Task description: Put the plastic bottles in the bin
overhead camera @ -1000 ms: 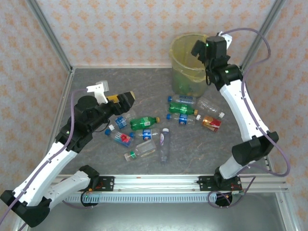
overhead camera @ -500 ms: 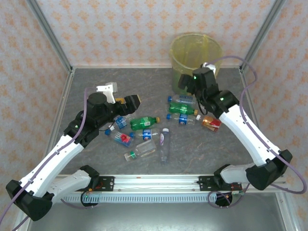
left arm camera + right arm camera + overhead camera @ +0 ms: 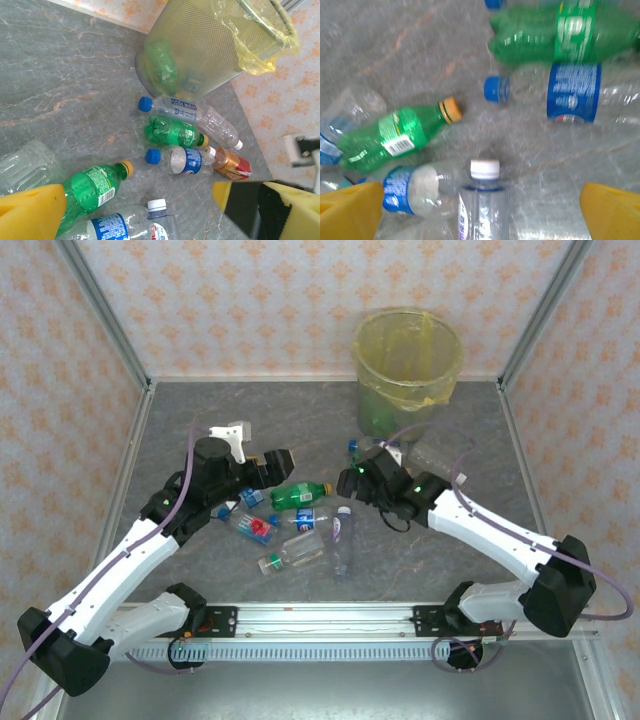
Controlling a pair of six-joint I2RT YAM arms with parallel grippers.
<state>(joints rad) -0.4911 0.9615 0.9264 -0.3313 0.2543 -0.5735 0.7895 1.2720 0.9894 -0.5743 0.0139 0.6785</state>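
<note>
Bottles (image 3: 298, 494) strewn, clear bottle (image 3: 484, 205) — between right fingers (image 3: 350, 212)

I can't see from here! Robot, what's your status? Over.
Left hand, right hand open, empty, low over the plastic bottles. Bottles loose on table. Bin upright, nothing blocking.

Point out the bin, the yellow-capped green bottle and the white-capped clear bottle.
bin (image 3: 392, 408), top external view, front wall.
yellow-capped green bottle (image 3: 395, 132), right wrist view, label.
white-capped clear bottle (image 3: 484, 200), right wrist view, shoulder below cap.

The white-capped bottle (image 3: 484, 200) runs off the bottom edge there; the right arm (image 3: 480, 530) half covers a clear bottle (image 3: 432, 456).
</note>
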